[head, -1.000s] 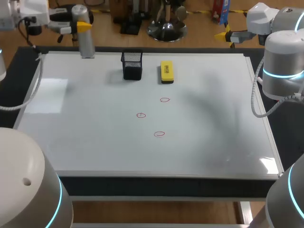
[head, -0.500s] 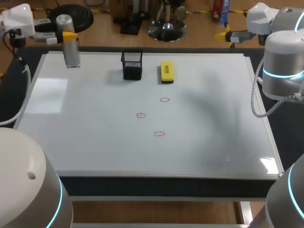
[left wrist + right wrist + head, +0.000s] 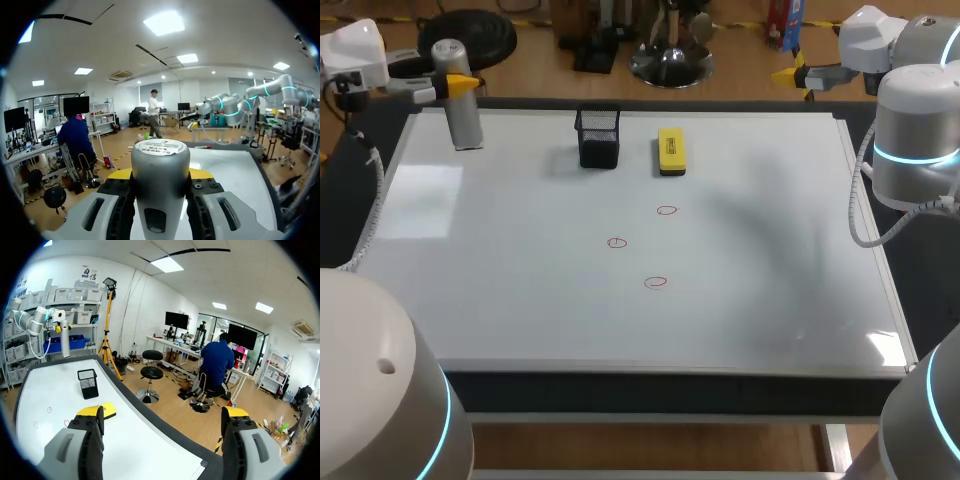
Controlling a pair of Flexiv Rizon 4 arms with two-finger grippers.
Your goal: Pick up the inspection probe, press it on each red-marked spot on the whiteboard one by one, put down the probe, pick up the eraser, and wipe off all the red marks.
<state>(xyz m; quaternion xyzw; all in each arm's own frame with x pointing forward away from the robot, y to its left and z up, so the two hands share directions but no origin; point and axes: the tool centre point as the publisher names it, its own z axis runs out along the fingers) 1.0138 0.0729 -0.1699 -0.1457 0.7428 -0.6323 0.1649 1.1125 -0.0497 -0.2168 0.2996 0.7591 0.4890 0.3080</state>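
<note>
Shifted leftward: inspection probe [image 3: 462,115], upright over the whiteboard's [image 3: 520,300] far left corner, well apart from the red marks [image 3: 617,242]. My left gripper [image 3: 463,84] pinches it, ready for pressing. My right gripper [image 3: 162,417] is spread, idle. Eraser [image 3: 671,150] untouched near holder [image 3: 599,137].

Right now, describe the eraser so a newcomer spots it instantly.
Start at the big whiteboard and follow its far edge to the middle. Beside the black mesh holder lies the eraser: a flat yellow block, the only yellow thing lying on the board.
</note>
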